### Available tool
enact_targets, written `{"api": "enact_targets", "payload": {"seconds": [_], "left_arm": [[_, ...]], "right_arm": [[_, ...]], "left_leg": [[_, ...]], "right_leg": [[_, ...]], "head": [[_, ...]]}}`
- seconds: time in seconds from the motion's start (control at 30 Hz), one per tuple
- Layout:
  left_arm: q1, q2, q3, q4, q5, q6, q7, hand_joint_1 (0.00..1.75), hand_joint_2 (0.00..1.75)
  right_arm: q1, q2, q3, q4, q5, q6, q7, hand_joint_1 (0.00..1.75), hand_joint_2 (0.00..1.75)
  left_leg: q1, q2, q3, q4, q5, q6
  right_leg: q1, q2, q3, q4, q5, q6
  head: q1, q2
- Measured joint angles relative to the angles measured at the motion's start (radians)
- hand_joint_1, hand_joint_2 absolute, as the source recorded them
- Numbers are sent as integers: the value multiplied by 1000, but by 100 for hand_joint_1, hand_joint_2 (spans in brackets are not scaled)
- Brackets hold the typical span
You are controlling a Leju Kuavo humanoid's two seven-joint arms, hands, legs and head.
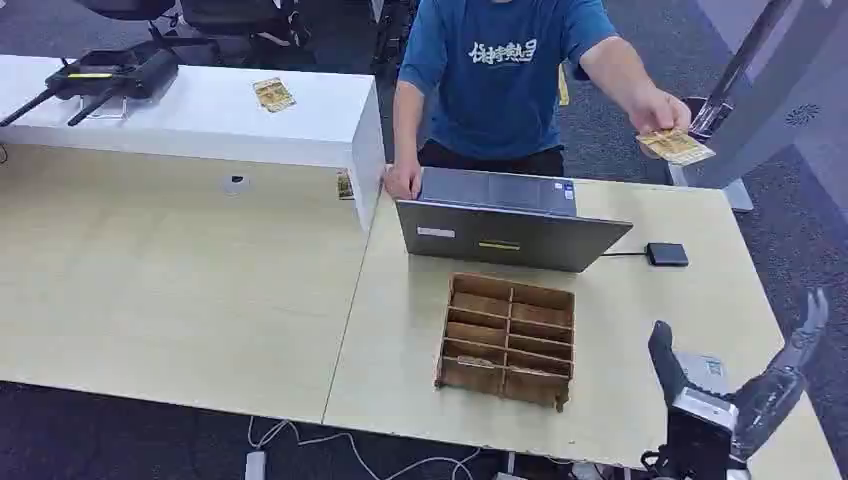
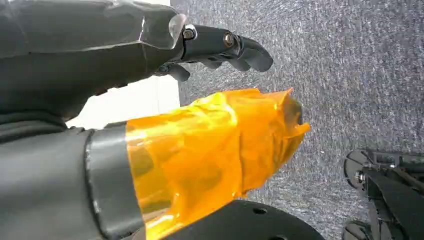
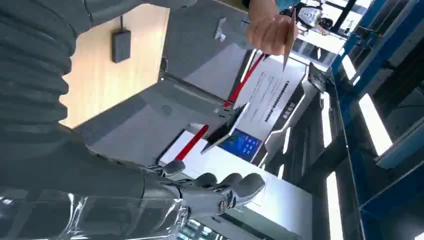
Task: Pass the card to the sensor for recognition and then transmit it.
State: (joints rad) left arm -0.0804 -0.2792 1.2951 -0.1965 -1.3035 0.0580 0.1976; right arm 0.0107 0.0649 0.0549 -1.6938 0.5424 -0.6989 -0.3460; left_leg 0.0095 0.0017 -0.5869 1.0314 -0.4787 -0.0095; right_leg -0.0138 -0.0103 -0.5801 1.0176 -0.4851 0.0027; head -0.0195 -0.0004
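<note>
Currently: card offered by the person, not yet taken by the robot.

Operator, note that the card is pinched in the person's hand, held out in the air beyond the far right corner of the table, well apart from the right hand. That hand stands raised at the table's near right corner, its fingers spread and holding nothing. The left hand hangs over the carpet, fingers loosely curled and empty. The small black sensor lies flat beside the laptop, between the card and the right hand. You should, in my judgement, reach up and forward, keep the fingers apart until the card's edge sits between thumb and fingers, then pinch flat without bending it.
</note>
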Motion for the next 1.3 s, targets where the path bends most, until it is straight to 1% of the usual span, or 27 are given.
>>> {"api": "enact_targets", "payload": {"seconds": [0.13,0.2,0.23,0.27,0.3,0.37,0.4,0.5,0.63,0.73,0.9,0.93,1.3], "left_arm": [[0,0,0,0,-1,0,0,0,0],[-1,0,-2,0,-7,-5,2,0,0],[-1,1,-6,0,-13,-6,3,0,0],[-2,3,-18,0,-29,-10,3,0,0],[-5,6,-44,0,-59,-27,9,0,0],[-5,8,-56,0,-69,-34,14,0,0],[-5,9,-60,0,-70,-36,16,0,0],[-6,10,-74,0,-73,-37,18,0,0],[-6,10,-77,0,-73,-38,18,0,0],[-6,11,-84,0,-79,-43,21,0,0],[-7,14,-102,0,-89,-55,26,0,0],[-7,14,-105,0,-89,-58,26,0,0],[-7,14,-106,0,-85,-58,27,0,0]], "right_arm": [[-4,-3,0,1,3,0,3,0,175],[-27,-19,0,5,23,0,26,0,175],[-52,-34,3,13,46,0,54,0,175],[-133,-73,19,44,130,2,147,0,175],[-306,-152,56,139,380,35,350,0,175],[-373,-178,62,177,479,47,417,0,175],[-403,-187,64,193,505,53,437,0,175],[-467,-209,70,230,525,61,452,0,175],[-496,-222,76,254,539,61,464,0,175],[-530,-233,79,271,625,70,504,0,175],[-606,-254,98,311,801,123,553,0,175],[-617,-257,102,320,818,127,557,0,175],[-626,-264,122,373,823,114,570,0,175]], "left_leg": [[0,0,0,0,0,0],[0,0,0,0,0,0],[0,0,0,0,0,0],[0,1,0,0,0,0],[0,1,0,0,3,0],[0,0,0,0,4,0],[0,0,0,0,4,0],[0,-1,0,0,4,0],[0,0,-1,0,4,0],[0,0,-1,0,4,0],[0,0,-1,0,4,0],[0,-1,-1,0,5,0],[0,-1,-1,0,5,0]], "right_leg": [[0,0,0,0,0,0],[0,0,0,0,0,0],[0,0,0,0,0,0],[0,1,0,0,1,0],[0,1,0,0,3,1],[0,0,0,0,4,1],[0,0,0,0,4,1],[0,-1,0,0,4,1],[0,0,0,0,4,1],[0,0,0,0,4,1],[0,0,0,0,4,1],[0,-1,0,0,4,1],[0,-1,-1,0,4,1]], "head": [[0,0],[0,0],[0,0],[0,0],[0,0],[0,0],[0,0],[0,0],[0,0],[0,0],[0,0],[0,0],[0,0]]}}
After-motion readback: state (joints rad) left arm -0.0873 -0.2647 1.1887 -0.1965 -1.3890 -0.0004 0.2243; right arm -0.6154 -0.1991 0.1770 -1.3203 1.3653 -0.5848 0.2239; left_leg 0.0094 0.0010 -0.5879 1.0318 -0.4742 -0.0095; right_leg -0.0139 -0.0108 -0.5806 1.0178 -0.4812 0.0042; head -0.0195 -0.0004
